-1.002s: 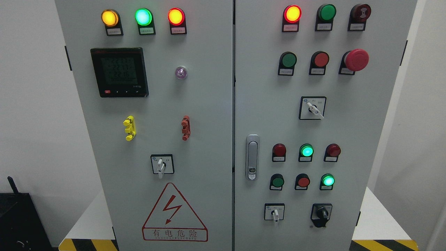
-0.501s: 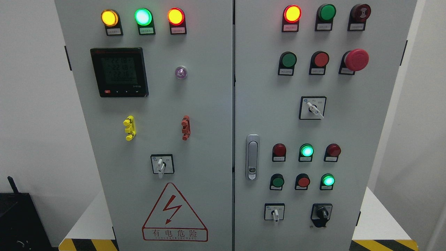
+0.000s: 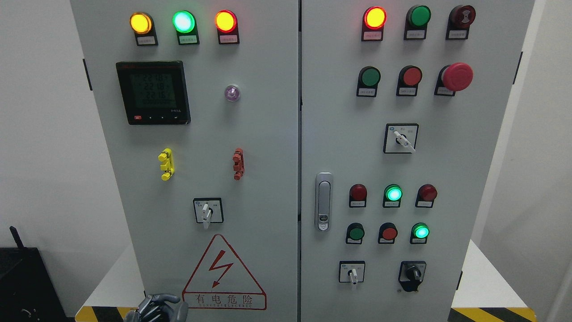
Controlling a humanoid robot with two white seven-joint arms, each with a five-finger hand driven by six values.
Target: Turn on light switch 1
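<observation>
A: Fingers first: our left hand (image 3: 156, 308) shows at the bottom edge, low on the left door. The fingers (image 3: 167, 298) curl loosely inward and hold nothing. The right hand is out of view.

B: So we read this as the approach step, with no contact on any control?

A: That's our judgement. The hand sits just below and left of the red warning triangle (image 3: 224, 273), apart from every switch.

B: Where is light switch 1?

A: The labels are too small to read, so we cannot say for sure. Nearest the hand is the rotary selector switch (image 3: 208, 211) on the left door, directly above the triangle, handle pointing down. The right door has three more: one selector (image 3: 401, 138) mid-panel, angled down to the right, another (image 3: 352, 272) at the bottom, and a black knob (image 3: 412, 273) beside it.

B: What does the next move call for?

A: We think the hand must rise up the door, open its fingers round the chosen handle and turn it, keeping clear of the red mushroom stop button (image 3: 457, 77) at top right.

B: Any containers?

A: Only the grey cabinet (image 3: 268, 134) itself, both doors shut, its latch (image 3: 323, 201) closed; whatever is inside is hidden. Its amber, green and red lamps glow along the top, and the meter display (image 3: 153, 92) is lit.
</observation>
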